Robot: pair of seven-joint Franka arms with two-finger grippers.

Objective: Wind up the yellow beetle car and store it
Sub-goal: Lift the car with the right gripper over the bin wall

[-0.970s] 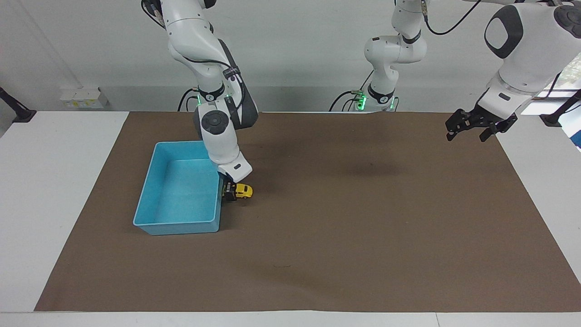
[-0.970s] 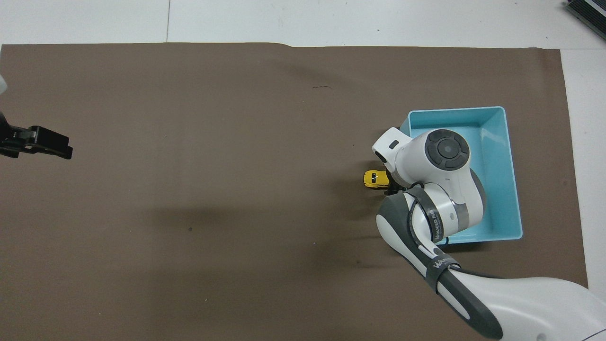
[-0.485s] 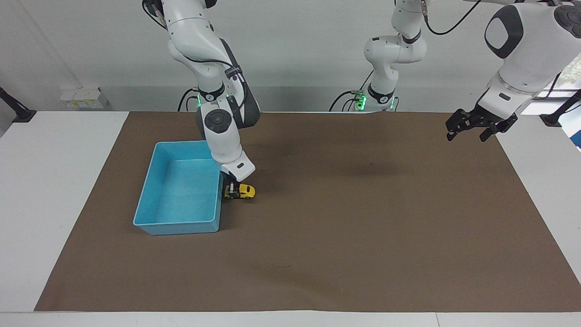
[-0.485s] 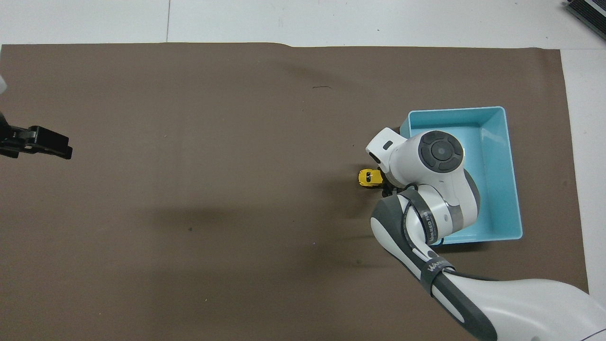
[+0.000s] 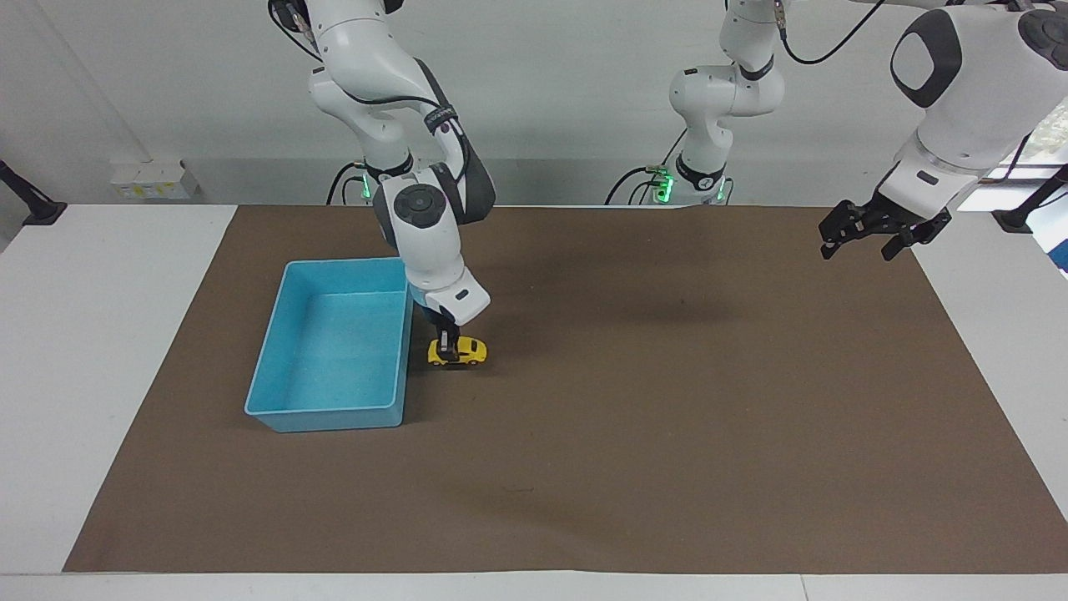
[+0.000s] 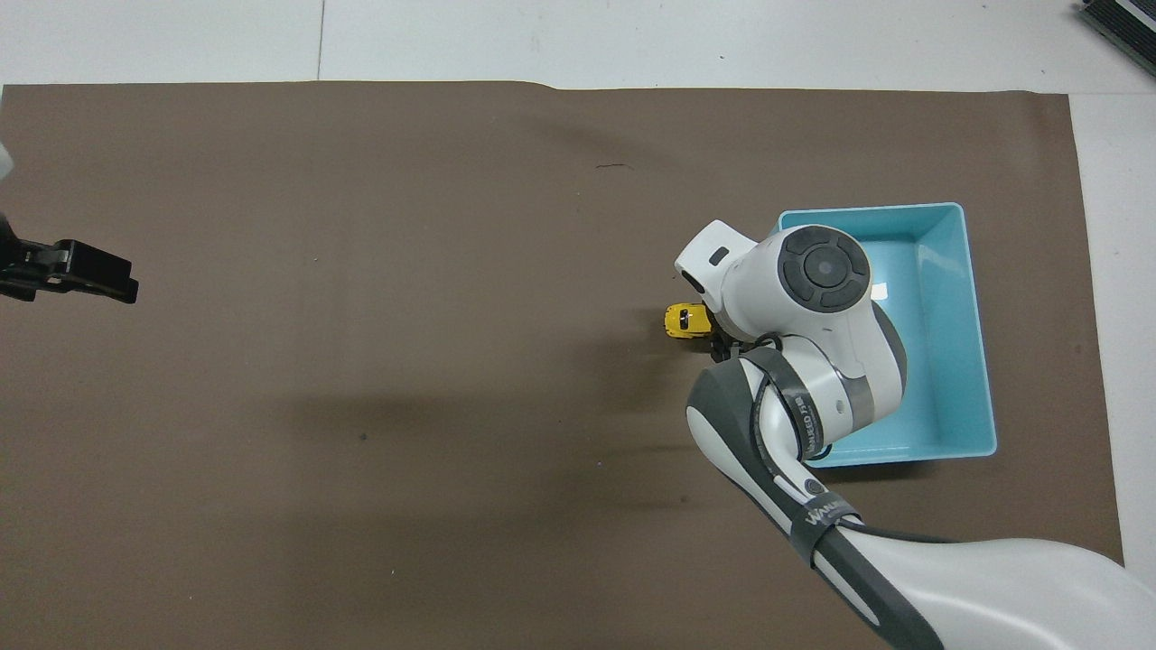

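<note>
So the right gripper (image 5: 450, 340) is sitting right down on the yellow beetle car (image 5: 458, 352), fingers pinching its body. The car's wheels are off the brown mat (image 5: 667, 401), just beside the blue bin (image 5: 288, 334). I'm guessing that's for lifting it into the bin for storing. The left gripper (image 5: 868, 234) is waiting, hanging over the mat's edge at its own end, fingers spread.

Robotics lab. Two white robot arms (image 5: 417, 209) bolted at white table (image 5: 100, 351) edge, cables trailing to bases. Plain brown mat (image 5: 667, 417) as work surface. Bare white wall (image 5: 542, 83), wall socket box (image 5: 150, 179), camera stand feet (image 5: 33, 209) at table corners.
</note>
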